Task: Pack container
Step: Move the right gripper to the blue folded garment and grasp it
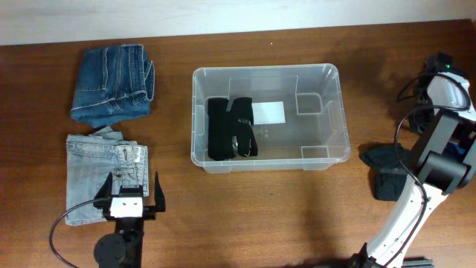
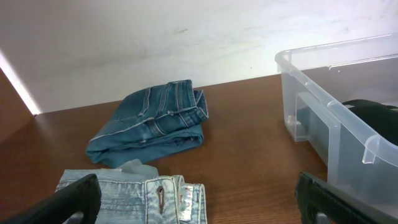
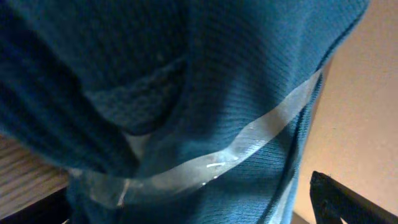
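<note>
Fingers of your left gripper stand spread above light jeans, left of the container. The container sits mouth-up, its long axis running left to right, with a black garment inside. To its right, your right gripper has its fingers apart around teal knit.

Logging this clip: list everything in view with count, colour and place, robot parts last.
clear rectangular plastic bin: one, see-through, table centre
black folded garment: one, black, inside bin, left part
white rectangular label: one, white, bin bottom
dark blue folded jeans: one, far left
light blue folded jeans: one, near left
teal knit cloth: one, right of bin
brown wooden table: one
left claw: one, black, open, over light jeans
right claw: one, black, against teal cloth, open
</note>
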